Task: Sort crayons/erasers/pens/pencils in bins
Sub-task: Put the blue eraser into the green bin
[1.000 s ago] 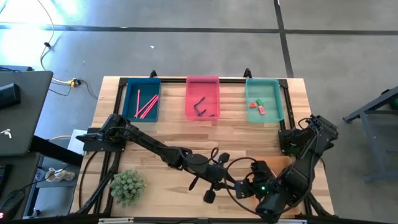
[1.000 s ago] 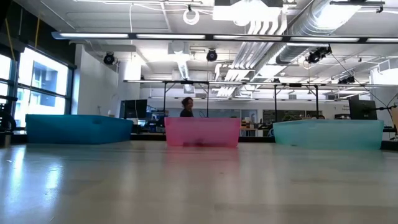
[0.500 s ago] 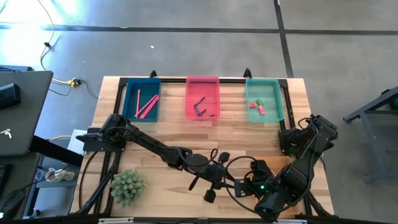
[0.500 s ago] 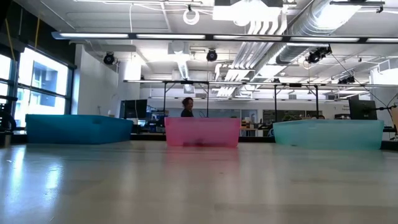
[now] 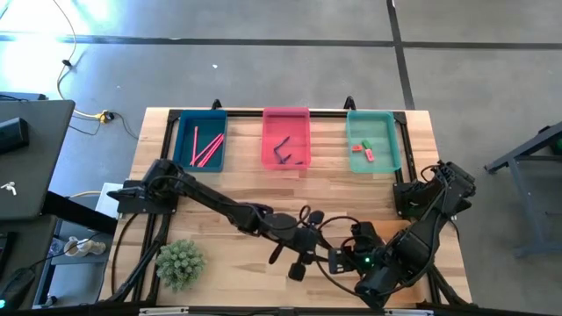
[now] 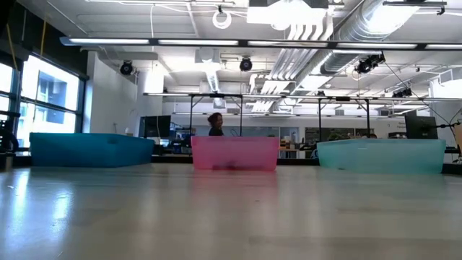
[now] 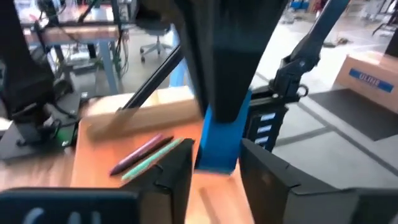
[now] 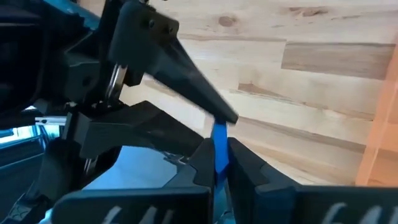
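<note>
The blue eraser (image 7: 217,140) is in the air over the front middle of the table (image 5: 263,189), where the two grippers meet. The right gripper (image 8: 217,163) holds it. In the right wrist view its fingers (image 8: 242,163) are almost closed and press the broad sides of the eraser, which stands upright as a narrow blue strip between them.

The left gripper (image 7: 214,165) is around the same eraser. In the left wrist view the broad blue face sits between its two fingers (image 7: 177,177), with the dark fingers of the right gripper coming down on the top of it. A thin line of wood shows on one side of the block, so I cannot tell if the left jaws press it or only stand beside it.

Below, a purple stick (image 7: 138,152) and a green stick (image 7: 152,160) lie side by side on the table.

At the far edge stand the blue bin (image 5: 180,140), the pink bin (image 5: 286,114) and the teal bin (image 5: 392,140). In the teal bin lie one green eraser (image 5: 366,145) and two red erasers (image 5: 356,148).

Beyond the table a cardboard box (image 7: 367,71) has a blue label; the letters look like "ULINE", but they are too blurred to be sure.
</note>
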{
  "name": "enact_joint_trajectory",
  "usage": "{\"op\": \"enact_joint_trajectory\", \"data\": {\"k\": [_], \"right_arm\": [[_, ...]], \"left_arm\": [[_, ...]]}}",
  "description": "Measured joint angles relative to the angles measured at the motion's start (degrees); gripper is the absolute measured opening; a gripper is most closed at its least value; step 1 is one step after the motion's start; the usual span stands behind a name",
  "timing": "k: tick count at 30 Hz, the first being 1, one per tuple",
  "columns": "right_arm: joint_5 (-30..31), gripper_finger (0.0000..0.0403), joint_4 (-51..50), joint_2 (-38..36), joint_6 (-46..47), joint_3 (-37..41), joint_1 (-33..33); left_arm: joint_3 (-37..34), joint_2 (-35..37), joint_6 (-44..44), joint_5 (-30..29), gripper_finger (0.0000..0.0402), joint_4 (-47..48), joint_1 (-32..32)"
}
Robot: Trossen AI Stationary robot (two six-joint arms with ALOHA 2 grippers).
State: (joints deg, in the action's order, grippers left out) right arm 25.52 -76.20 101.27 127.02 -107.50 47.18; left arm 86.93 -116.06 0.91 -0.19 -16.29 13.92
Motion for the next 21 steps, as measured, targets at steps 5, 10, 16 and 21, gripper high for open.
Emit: {"op": "enact_joint_trajectory", "data": {"k": [5, 10, 16, 21], "right_arm": [[0.1, 0.0004, -1.2, 0.0, 0.3, 0.0, -0.1], [0.8, 0.0004, -2.5, 0.0, 0.1, 0.0, -1.2], [0.9, 0.0004, -5.4, 0.0, 0.0, 0.0, -2.5], [0.9, 0.0004, -8.6, -0.5, -0.6, 0.0, -3.8]], "left_arm": [[-0.1, 2.5, -1.2, 0.1, 0.0162, 7.0, -0.9], [-0.1, 5.6, -1.7, 0.0, 0.0193, 14.1, -2.5], [-0.1, 9.7, -6.2, -0.1, 0.0199, 24.9, -4.7], [-0.1, 13.3, -8.9, -0.1, 0.0191, 31.8, -6.6]]}}
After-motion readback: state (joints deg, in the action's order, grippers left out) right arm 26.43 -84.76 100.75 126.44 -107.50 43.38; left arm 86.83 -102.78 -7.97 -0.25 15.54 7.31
